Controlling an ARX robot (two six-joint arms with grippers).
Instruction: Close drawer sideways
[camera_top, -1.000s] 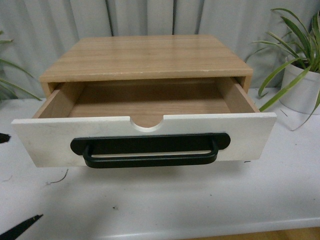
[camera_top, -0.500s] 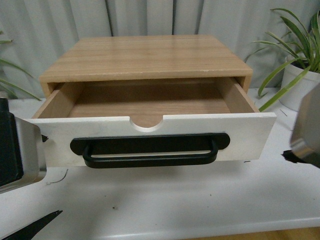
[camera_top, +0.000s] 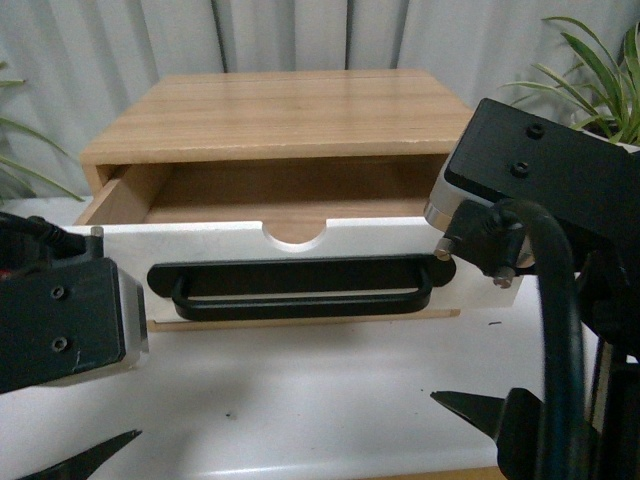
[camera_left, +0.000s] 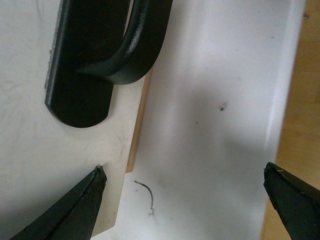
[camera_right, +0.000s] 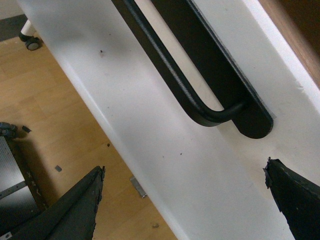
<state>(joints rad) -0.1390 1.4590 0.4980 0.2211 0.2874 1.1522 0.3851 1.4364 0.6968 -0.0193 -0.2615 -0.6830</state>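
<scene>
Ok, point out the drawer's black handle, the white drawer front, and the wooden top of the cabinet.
black handle (camera_top: 300, 274), front view, on its flat backplate.
white drawer front (camera_top: 200, 242), front view, on the upper left part of the panel.
wooden top (camera_top: 280, 110), front view, at the middle of the surface.

Drawer (camera_top: 300, 250) slid partway back into the cabinet (camera_top: 280, 110), less interior showing, left arm (camera_top: 60, 320) now lower beside its left end, right arm (camera_top: 540, 170) across its right end.

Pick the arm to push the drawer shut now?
Right, probably. The left gripper and right gripper are both open, flanking the drawer, but the right arm sits level with its front; the left arm is lower, by the bottom corner.
</scene>
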